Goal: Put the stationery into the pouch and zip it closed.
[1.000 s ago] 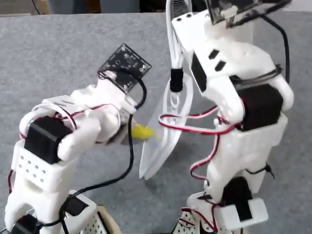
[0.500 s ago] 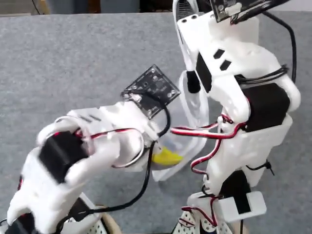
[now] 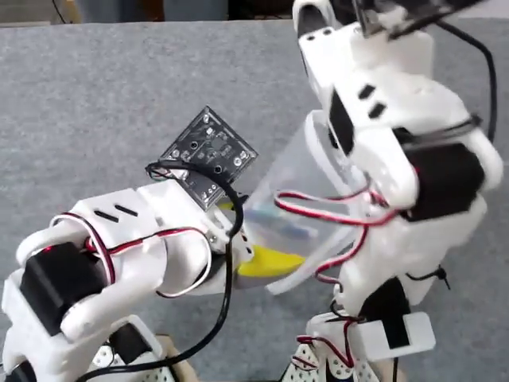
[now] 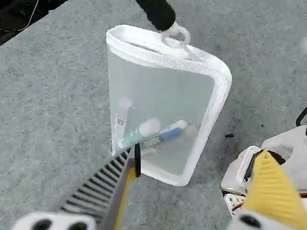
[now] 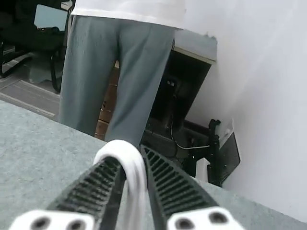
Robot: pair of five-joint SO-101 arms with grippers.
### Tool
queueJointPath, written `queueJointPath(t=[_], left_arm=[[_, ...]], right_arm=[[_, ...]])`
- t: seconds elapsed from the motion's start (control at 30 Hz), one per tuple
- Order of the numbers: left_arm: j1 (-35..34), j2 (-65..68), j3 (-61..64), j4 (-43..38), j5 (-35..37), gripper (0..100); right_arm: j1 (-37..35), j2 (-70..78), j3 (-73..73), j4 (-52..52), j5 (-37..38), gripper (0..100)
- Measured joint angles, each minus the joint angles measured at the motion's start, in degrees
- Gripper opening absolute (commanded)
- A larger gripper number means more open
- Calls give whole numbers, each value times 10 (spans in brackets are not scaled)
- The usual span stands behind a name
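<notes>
The clear pouch point(image 4: 160, 103) with a white zip border hangs tilted above the grey table; pens and small stationery point(image 4: 153, 134) lie in its lower part. A white loop strap point(image 5: 125, 158) runs through a black sleeve point(image 4: 156, 12) and ring to the pouch's top. My right gripper point(image 5: 128, 167) is shut on that strap and holds the pouch point(image 3: 306, 191) up. My left gripper point(image 4: 199, 160) is open at the pouch's lower end. Its ribbed finger point(image 4: 108, 184) is close to the bottom corner, and its yellow finger point(image 3: 270, 263) lies off to one side of the pouch.
Grey felt table point(image 3: 103, 87) spreads wide to the left and behind. The right arm's white body point(image 3: 406, 159) stands close beside the pouch, and its base point(image 4: 249, 165) is near the yellow finger. A small black speck point(image 4: 229, 135) lies on the felt.
The right arm lifted the strap, and the pouch swung from edge-on to tilted with its face showing. The left gripper moved right and nearer, to the pouch's lower end.
</notes>
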State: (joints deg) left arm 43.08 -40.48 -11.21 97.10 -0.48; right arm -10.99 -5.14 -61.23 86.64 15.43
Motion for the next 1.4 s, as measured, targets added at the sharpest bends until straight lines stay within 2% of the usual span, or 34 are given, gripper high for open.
queueJointPath(t=[0.13,0.3,0.47,0.7,0.9,1.07,1.13,1.4], left_arm=[[0,-4,14,-3,0,373],[-19,-4,19,-4,0,375],[-47,-4,19,-4,0,375],[-48,-4,19,-4,0,375],[-49,-4,19,-4,0,375],[-50,-4,19,-4,0,375],[-50,-4,19,-4,0,375],[-50,-4,19,-4,0,375]], right_arm=[[0,-14,-13,47,-43,13],[3,-18,-31,62,-50,13],[90,-33,-75,39,-50,13],[238,-36,-82,-8,-50,12],[279,-36,-82,-13,-50,12],[276,-36,-82,-14,-53,12],[247,-36,-82,-11,-53,12],[33,-38,-82,42,-53,12]])
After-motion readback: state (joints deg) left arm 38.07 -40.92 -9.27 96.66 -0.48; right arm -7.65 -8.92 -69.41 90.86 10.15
